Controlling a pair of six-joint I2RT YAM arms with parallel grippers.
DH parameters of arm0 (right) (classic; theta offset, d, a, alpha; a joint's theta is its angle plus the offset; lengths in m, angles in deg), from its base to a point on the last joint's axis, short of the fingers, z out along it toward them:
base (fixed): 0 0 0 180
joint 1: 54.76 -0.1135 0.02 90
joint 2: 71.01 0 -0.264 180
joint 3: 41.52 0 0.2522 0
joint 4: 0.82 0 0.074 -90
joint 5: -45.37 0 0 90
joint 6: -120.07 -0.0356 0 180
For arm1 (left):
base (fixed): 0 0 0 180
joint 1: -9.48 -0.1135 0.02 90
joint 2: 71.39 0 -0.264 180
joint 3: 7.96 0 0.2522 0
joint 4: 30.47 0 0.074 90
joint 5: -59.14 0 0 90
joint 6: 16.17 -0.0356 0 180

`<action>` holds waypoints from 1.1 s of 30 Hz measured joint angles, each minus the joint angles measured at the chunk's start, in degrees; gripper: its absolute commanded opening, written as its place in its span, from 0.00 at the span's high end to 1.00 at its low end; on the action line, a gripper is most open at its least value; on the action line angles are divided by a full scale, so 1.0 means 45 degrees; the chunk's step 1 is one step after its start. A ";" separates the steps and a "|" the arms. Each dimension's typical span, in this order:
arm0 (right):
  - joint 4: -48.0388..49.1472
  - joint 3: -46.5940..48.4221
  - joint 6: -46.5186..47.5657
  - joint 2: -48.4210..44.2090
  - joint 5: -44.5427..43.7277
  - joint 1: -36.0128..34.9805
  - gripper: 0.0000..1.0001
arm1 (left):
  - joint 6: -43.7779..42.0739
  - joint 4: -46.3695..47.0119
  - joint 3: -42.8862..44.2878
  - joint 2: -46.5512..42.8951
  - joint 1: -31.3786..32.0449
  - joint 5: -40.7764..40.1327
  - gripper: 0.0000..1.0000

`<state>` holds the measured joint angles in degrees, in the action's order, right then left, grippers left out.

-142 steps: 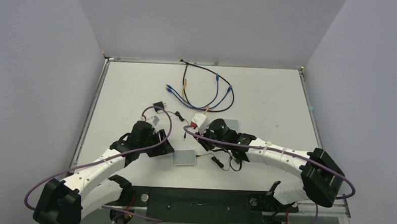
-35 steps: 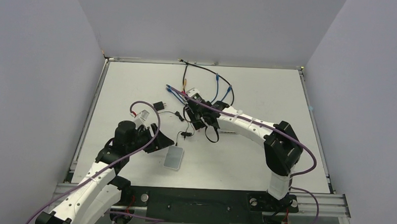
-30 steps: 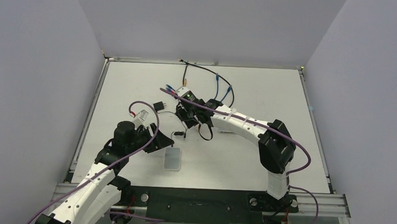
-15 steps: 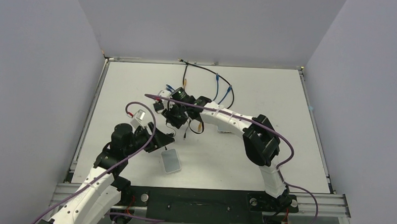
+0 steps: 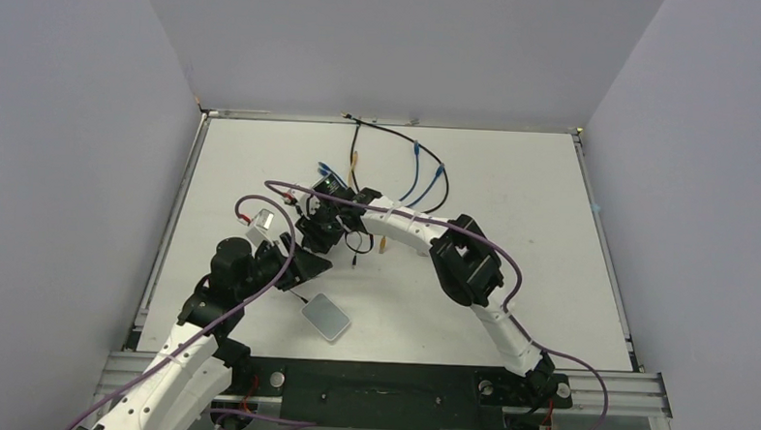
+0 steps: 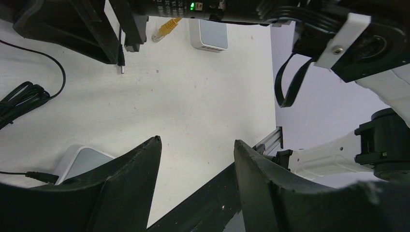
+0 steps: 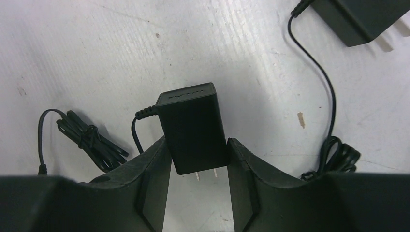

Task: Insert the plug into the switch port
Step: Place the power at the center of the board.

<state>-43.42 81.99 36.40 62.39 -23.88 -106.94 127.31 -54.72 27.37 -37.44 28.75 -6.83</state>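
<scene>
Top external: flat white switch box (image 5: 326, 318) with grey face.

- We find open tabletop (image 5: 550, 232) right of the right arm (image 5: 410, 226).
- A black power adapter (image 7: 193, 128) fills the right gripper's (image 7: 197, 145) gap.
- Coiled cables (image 7: 89, 140) lie on both sides of it, a second adapter (image 7: 362, 17) nearby.

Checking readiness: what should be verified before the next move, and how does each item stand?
1. Right claw grips the black adapter: ok.
2. Cord plug under control: ok, it sits in the white box's port.
3. Left claw free: ok, open, empty.
4. White box steadied: not ok, lying loose on the table.
5. Its socket faces the plug: cannot tell, not visible.
</scene>
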 measured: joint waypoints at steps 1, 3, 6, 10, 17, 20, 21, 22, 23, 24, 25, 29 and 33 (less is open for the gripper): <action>-0.0019 0.0000 -0.0102 0.0097 0.0063 0.0000 0.62 | 0.0000 0.0000 0.0000 0.0000 0.0000 -0.0010 0.46; -0.0092 0.0000 -0.0272 0.0243 0.0141 0.0000 0.55 | 0.0000 0.0000 0.0000 0.0000 -0.0019 -0.0029 0.46; -0.0180 0.0000 -0.0471 0.0287 0.0170 0.0000 0.47 | 0.0000 0.0000 0.0000 0.0000 -0.0058 -0.0068 0.46; -0.0155 0.0005 -0.0602 0.0243 0.0146 0.0000 0.43 | -0.0005 0.0000 0.0000 0.0000 -0.0063 -0.0112 0.46; 0.0151 -0.0855 -0.0748 -0.0947 -0.0515 0.0087 0.35 | -0.0049 0.0000 0.0005 -0.0034 -0.0136 -0.0102 0.45; 0.0597 -0.1821 -0.0855 -0.2268 -0.1282 0.0102 0.34 | -0.0121 0.0000 0.0005 -0.0034 -0.0146 -0.0087 0.45; 0.0840 -0.2336 -0.0903 -0.2885 -0.1705 0.0102 0.34 | -0.0141 0.0005 0.0005 -0.0034 -0.0151 -0.0083 0.45; 0.1025 -0.2807 -0.0947 -0.3492 -0.2089 0.0102 0.34 | -0.0151 0.0010 0.0005 -0.0034 -0.0155 -0.0068 0.45; 0.1180 -0.3225 -0.0986 -0.4027 -0.2516 0.0102 0.34 | -0.0160 0.0015 0.0005 -0.0029 -0.0165 -0.0024 0.45; 0.1379 -0.3657 -0.1030 -0.4595 -0.2982 0.0102 0.33 | -0.0160 0.0024 0.0005 -0.0029 -0.0170 0.0010 0.45; 0.1525 -0.3983 -0.1059 -0.5017 -0.3395 0.0102 0.32 | -0.0160 0.0053 0.0005 -0.0029 -0.0180 0.0049 0.45; 0.2327 -0.5804 -0.1384 -0.6960 -0.5323 0.0087 0.31 | -0.0165 0.0223 0.0005 0.0015 -0.0228 0.0155 0.45; 0.3123 -0.7786 -0.1569 -0.8796 -0.7378 -0.0039 0.25 | -0.0219 0.0340 0.0005 0.0146 -0.0248 0.0350 0.45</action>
<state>-29.37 46.96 29.34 22.81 -57.08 -107.12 126.32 -53.19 27.39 -36.78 27.63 -5.26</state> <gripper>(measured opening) 0.698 0.546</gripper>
